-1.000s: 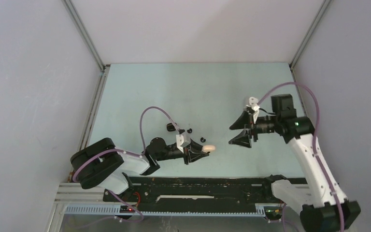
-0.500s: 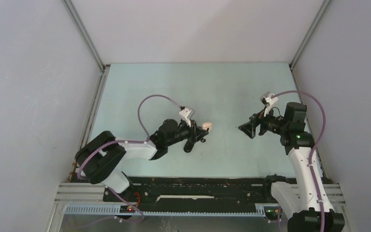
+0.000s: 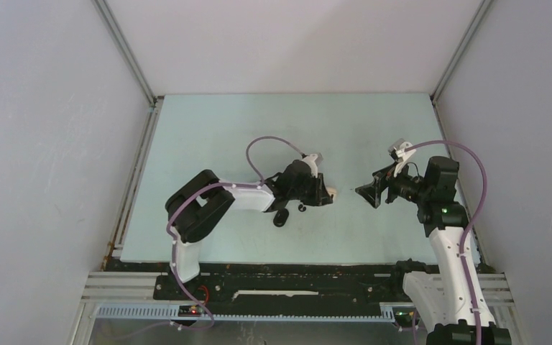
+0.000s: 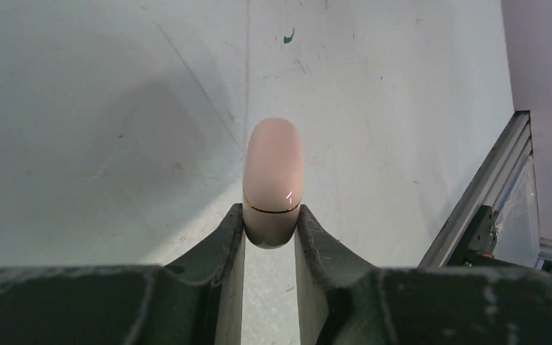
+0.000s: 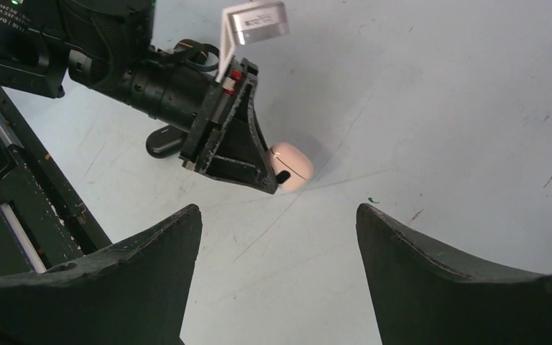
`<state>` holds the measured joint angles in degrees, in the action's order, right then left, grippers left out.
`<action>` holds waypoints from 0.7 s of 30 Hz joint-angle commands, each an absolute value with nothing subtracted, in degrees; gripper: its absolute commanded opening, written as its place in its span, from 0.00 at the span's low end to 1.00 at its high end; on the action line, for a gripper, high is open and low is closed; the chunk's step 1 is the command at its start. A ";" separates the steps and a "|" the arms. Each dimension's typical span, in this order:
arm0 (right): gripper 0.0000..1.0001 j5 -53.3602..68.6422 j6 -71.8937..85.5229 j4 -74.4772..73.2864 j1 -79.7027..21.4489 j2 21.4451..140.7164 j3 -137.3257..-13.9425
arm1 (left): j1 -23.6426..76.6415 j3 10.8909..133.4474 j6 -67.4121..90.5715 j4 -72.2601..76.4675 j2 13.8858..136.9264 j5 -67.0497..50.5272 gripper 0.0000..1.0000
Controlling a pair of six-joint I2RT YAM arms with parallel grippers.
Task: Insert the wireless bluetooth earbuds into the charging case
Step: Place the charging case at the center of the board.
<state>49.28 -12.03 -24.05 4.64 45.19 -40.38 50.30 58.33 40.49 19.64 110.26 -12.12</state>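
My left gripper (image 4: 272,214) is shut on a pinkish-beige pebble-shaped charging case (image 4: 273,172). It holds the case by one end, with the lid seam just past the fingertips, above the table. In the right wrist view the case (image 5: 291,166) sticks out of the left gripper's black fingers (image 5: 233,154). In the top view the left gripper (image 3: 328,192) points right, toward my right gripper (image 3: 366,192). The right gripper (image 5: 277,212) stands open and empty, a short gap away and facing the case. A small black earbud (image 3: 302,208) lies on the table beside the left wrist.
A dark oval object (image 3: 281,217) lies on the pale green table (image 3: 223,129) under the left forearm, also visible in the right wrist view (image 5: 164,140). Grey walls (image 3: 43,144) enclose the table. A black rail (image 3: 295,277) runs along the near edge.
The left arm has carried the case away from the near edge and rightward to the table's middle. The right gripper opened wider, drew back to the right, then held still.
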 commanded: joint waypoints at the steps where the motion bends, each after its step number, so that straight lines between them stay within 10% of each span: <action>1: 0.81 50.52 -12.79 -22.12 4.92 44.93 -40.17 | 51.00 66.77 42.04 6.95 113.37 -10.57 0.22; 21: 0.83 52.65 -13.95 -23.26 4.40 46.02 -40.21 | 50.30 74.46 25.96 -24.73 106.84 5.82 0.47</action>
